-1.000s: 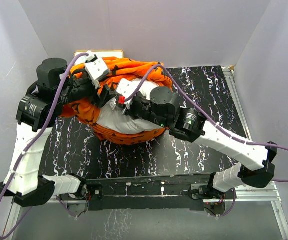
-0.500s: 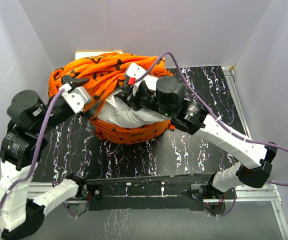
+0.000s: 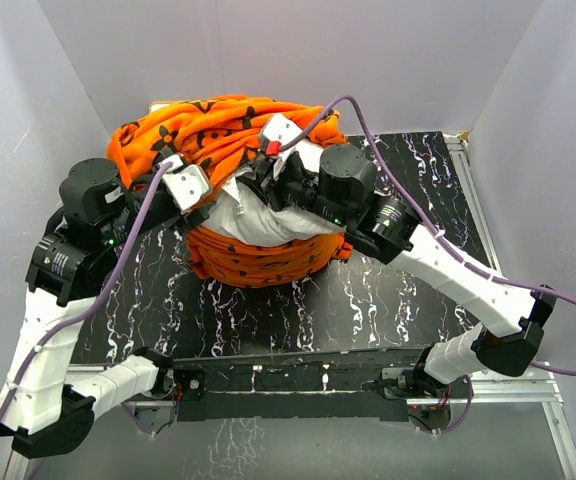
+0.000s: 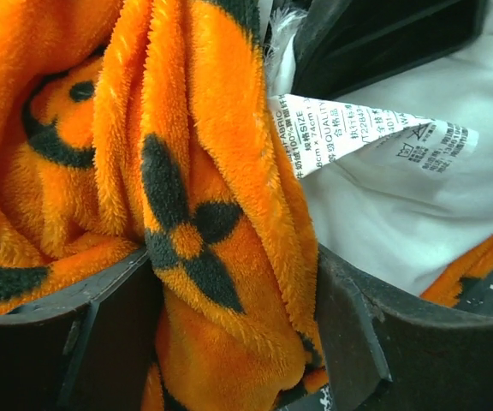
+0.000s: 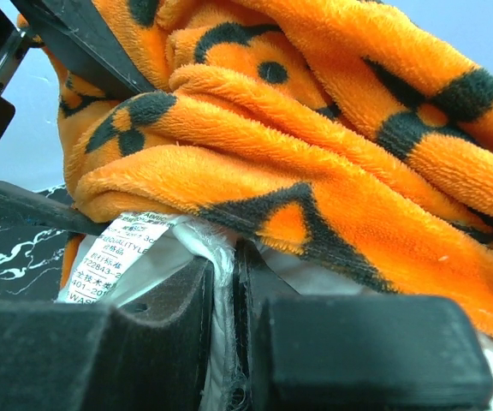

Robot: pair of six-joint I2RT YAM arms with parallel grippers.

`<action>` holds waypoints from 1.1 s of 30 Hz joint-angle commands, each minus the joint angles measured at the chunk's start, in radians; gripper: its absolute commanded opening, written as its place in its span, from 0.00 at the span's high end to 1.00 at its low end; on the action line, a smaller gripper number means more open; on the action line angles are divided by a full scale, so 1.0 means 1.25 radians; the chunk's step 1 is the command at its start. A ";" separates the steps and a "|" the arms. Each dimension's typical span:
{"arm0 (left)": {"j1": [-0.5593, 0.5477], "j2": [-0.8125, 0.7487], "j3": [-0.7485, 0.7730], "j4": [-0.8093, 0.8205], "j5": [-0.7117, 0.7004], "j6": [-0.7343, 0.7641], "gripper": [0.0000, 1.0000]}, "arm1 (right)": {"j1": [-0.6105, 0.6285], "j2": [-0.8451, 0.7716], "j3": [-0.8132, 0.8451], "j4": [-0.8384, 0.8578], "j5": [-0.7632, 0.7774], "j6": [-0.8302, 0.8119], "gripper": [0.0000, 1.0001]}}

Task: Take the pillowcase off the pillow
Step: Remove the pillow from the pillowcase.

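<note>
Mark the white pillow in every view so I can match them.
Top external: pillow, centre, pillowcase above and below it.
Left wrist: right half, below the care label.
Right wrist: lower left, pinched in the right gripper.
Shared landmark: the orange pillowcase.

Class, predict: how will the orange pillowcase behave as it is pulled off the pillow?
Probably floppy: the pillowcase lies bunched in soft folds. Its fleecy pile likely grips rather than slips in the left gripper. Likely light for its size: it heaps loosely over the pillow.

Lab test cell: plain white walls (image 3: 318, 60), black marbled tabletop (image 3: 388, 300), aluminium rail (image 3: 568, 440).
</note>
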 commanded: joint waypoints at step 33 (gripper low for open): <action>0.004 -0.014 -0.156 0.798 -0.529 0.041 1.00 | -0.018 -0.051 -0.157 -0.078 -0.015 0.082 0.92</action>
